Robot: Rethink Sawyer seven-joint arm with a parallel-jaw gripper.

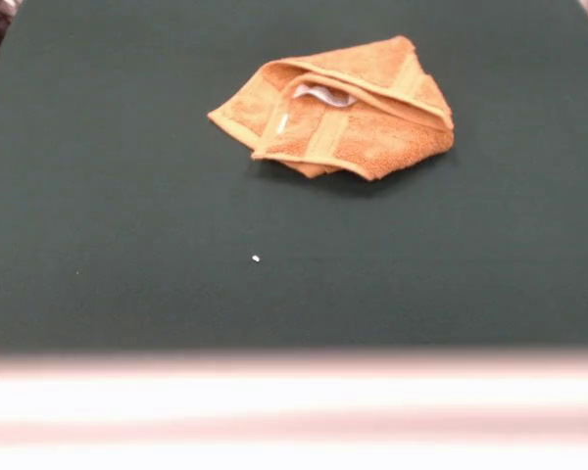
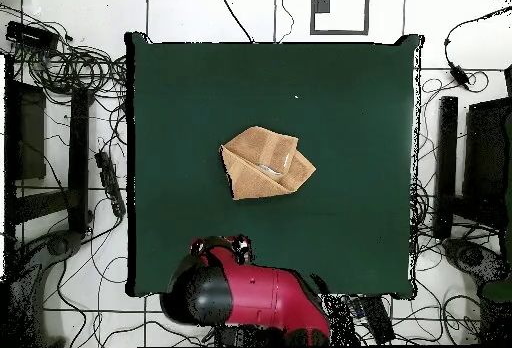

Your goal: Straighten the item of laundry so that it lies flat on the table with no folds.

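The orange-tan towel [image 1: 338, 113] lies crumpled and folded over itself on the dark green table [image 1: 127, 245], a little right of the middle and towards the far side. Its border bands cross the folds and its small white label [image 1: 320, 94] shows near the top. In the overhead view the towel [image 2: 265, 164] is a folded wedge near the table's middle [image 2: 350, 214]. The red and black arm [image 2: 245, 294] is drawn back over the table's bottom edge. Its gripper end [image 2: 222, 247] is well away from the towel and holds nothing that I can see.
A small white speck [image 1: 256, 258] lies on the cloth in front of the towel. The table's pale front edge [image 1: 294, 392] runs across the bottom. Around the table the overhead view shows cables [image 2: 90, 74] and dark equipment [image 2: 480, 154] on the floor.
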